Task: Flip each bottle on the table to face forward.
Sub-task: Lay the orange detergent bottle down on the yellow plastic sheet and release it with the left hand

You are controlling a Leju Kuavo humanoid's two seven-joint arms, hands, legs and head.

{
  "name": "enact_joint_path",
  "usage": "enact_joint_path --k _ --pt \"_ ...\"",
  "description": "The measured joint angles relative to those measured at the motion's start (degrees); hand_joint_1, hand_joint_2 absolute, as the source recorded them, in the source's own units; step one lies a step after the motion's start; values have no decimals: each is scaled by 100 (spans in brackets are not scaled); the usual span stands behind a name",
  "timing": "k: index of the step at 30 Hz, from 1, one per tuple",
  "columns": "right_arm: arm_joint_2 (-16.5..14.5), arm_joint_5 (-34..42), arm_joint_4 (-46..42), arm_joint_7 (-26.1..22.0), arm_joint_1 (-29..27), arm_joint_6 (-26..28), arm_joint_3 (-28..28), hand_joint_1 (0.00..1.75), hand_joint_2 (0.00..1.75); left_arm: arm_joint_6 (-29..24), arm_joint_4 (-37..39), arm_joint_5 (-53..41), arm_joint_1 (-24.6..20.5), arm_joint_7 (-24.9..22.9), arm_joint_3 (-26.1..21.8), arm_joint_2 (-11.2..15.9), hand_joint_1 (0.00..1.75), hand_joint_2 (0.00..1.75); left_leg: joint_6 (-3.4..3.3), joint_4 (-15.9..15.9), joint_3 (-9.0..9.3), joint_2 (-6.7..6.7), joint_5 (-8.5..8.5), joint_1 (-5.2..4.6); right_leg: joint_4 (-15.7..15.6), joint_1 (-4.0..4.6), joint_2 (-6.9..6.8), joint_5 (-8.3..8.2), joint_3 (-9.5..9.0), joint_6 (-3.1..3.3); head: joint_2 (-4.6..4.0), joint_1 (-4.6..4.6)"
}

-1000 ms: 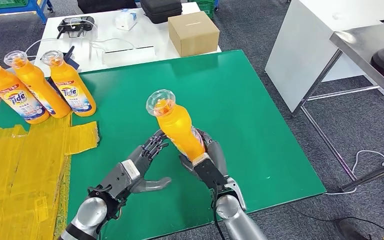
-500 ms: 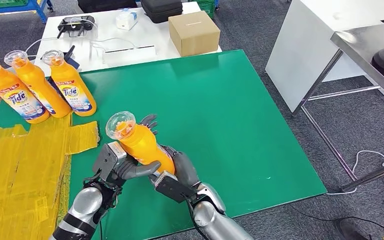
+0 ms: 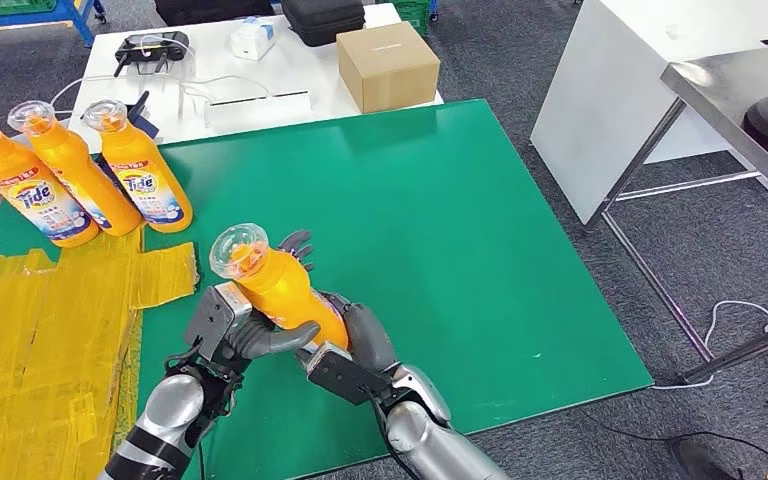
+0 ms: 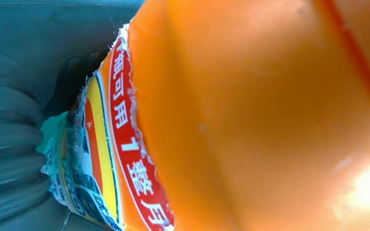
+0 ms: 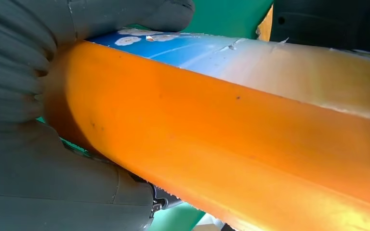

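Note:
An orange detergent bottle (image 3: 280,290) with a clear cap is held tilted above the green table (image 3: 460,220), cap pointing up and to the left. My left hand (image 3: 235,330) wraps it from the left and my right hand (image 3: 355,350) grips its lower body from the right. The left wrist view shows the orange bottle (image 4: 250,115) close up with the torn edge of its label (image 4: 120,159). In the right wrist view the bottle (image 5: 231,144) lies across my right hand (image 5: 53,144). Three more orange bottles (image 3: 90,180) stand upright at the table's far left, labels facing me.
Yellow sheeting (image 3: 40,340) covers the table's left side. Behind the green table a white table (image 3: 210,70) carries a cardboard box (image 3: 387,65), a black case (image 3: 322,18) and cables. A white cabinet (image 3: 680,90) and a metal table leg (image 3: 650,270) stand to the right.
A second ago the bottle stood higher and further right in my right hand, the left hand open beside it. It moved down and left, and the left hand closed around it. Still since half a second ago.

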State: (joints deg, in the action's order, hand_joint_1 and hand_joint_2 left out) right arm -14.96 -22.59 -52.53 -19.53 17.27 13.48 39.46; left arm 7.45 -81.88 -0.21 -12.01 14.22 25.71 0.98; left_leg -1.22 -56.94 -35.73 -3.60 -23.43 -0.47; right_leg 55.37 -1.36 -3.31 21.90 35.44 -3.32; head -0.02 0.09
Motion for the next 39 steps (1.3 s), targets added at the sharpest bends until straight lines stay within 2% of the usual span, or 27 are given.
enact_joint_path --k 1,2,18,19,23,26,28,31,33,36,39 --pt "1 19 8 5 6 7 15 170 175 -10 3 15 0 2 -5 0 157 175 0 0 0 0 0 0 0 0 0 0 0 0 0 0" --pt "2 37 15 9 12 17 31 170 175 -22 4 32 0 3 -10 0 175 175 0 0 0 0 0 0 0 0 0 0 0 0 0 -1" --pt "11 178 43 19 78 193 126 174 175 -362 4 278 7 59 -97 -103 175 175 0 0 0 0 0 0 0 0 0 0 1 0 0 -1" --pt "11 181 43 15 81 217 126 169 175 -393 4 285 10 65 -101 -114 175 175 0 0 0 0 0 0 0 0 0 0 1 0 0 -1" --pt "19 227 8 -44 67 352 115 4 175 -478 -20 318 17 87 -105 -127 175 175 0 -1 0 0 0 0 0 0 0 0 1 -1 0 -1" --pt "70 308 -206 -134 -58 501 82 0 175 -635 -103 138 -7 139 -125 -122 175 175 0 -1 -1 1 0 0 0 0 0 0 2 0 0 -1" --pt "135 359 -494 -172 -211 594 9 0 175 -1059 -188 -437 -34 180 -163 -102 175 175 0 -1 -1 0 0 0 0 0 0 0 2 0 0 0" --pt "277 368 -1212 -206 -537 722 -213 0 175 -2246 -353 -2423 -70 4 -264 -5 175 175 0 -1 -2 2 0 0 0 0 -1 0 2 0 0 -1" --pt "372 342 -1773 -191 -756 757 -391 0 175 -2708 -449 -3540 -84 -187 -337 79 175 175 0 -1 -3 6 -1 0 0 0 -2 1 2 0 0 -1" --pt "474 320 -2401 -197 -982 770 -577 0 175 -2897 -522 -4215 -93 -419 -398 158 175 175 0 0 -3 5 -1 0 0 0 -1 1 2 0 0 0" --pt "529 431 -2945 -348 -1222 786 -753 0 175 -2923 -532 -5608 -116 -1070 -417 292 175 175 0 0 -3 6 -1 -1 -1 -1 -2 0 2 0 0 0"
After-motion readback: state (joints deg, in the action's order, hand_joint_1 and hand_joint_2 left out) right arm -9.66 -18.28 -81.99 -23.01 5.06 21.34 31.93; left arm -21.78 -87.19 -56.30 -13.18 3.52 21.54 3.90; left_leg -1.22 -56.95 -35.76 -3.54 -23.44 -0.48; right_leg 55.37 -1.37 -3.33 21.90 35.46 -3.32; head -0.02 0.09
